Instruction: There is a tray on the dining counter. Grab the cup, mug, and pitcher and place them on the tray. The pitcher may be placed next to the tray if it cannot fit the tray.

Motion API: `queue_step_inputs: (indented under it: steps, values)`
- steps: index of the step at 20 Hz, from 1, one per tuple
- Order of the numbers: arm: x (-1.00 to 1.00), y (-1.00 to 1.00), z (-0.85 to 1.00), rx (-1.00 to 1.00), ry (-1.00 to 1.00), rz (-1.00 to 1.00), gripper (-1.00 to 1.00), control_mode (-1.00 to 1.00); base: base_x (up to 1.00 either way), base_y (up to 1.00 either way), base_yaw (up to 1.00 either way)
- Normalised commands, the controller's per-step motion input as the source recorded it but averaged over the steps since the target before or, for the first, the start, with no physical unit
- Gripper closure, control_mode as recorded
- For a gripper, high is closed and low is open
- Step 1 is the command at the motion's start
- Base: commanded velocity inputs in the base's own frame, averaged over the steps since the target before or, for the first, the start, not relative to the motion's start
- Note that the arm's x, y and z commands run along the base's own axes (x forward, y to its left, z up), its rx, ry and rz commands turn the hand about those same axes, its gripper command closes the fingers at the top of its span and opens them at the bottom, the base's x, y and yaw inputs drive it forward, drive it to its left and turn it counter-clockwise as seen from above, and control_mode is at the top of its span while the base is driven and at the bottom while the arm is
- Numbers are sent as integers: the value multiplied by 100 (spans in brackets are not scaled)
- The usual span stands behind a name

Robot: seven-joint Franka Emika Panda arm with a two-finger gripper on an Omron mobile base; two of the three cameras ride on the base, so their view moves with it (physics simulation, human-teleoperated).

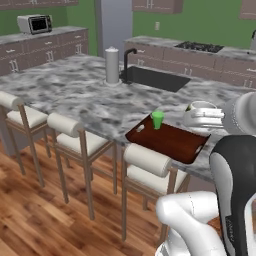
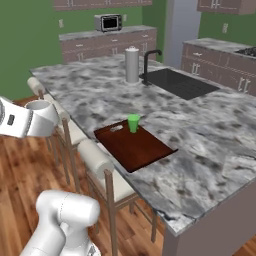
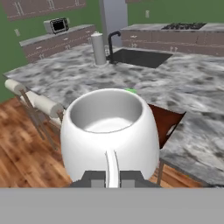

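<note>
My gripper [image 3: 112,177] is shut on the handle of the white mug [image 3: 109,131], which is upright in the air. The mug [image 1: 201,106] hangs in front of the tray [image 1: 172,142], short of the counter's near edge. From the right base view, the mug [image 2: 41,108] floats at the far left over the stools. The reddish-brown tray [image 2: 137,149] lies on the marbled dining counter [image 2: 200,125]. The green cup [image 1: 158,119] stands upright on the tray's far left part, also seen as the cup [image 2: 133,123]. The pitcher is out of view.
Three bar stools [image 1: 150,167] line the counter's near side over a wooden floor. A dark sink [image 1: 155,77] with a black faucet and a grey upright cylinder [image 1: 112,66] sit mid-counter. A toaster oven [image 1: 34,23] and a stove [image 1: 200,46] are on the back counters.
</note>
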Motion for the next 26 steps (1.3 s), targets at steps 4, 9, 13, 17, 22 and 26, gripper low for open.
queue_step_inputs:
  steps: [4, 9, 13, 17, 22, 26]
  values:
    - [0, 0, 0, 0, 0, 0, 100, 100, 71, -26, 0]
    - [67, -43, -38, 0, 10, 12, 100, -100, 0, 0, 0]
    - [56, -59, -64, 0, 11, 28, 100, -100, 0, 0, 0]
    - [63, -61, -72, 0, 6, 29, 100, -100, 0, 0, 0]
    - [85, -29, -68, -4, 4, 20, 100, -100, 0, 0, 0]
    - [91, 0, -71, -6, 7, 10, 100, -100, 0, 0, 0]
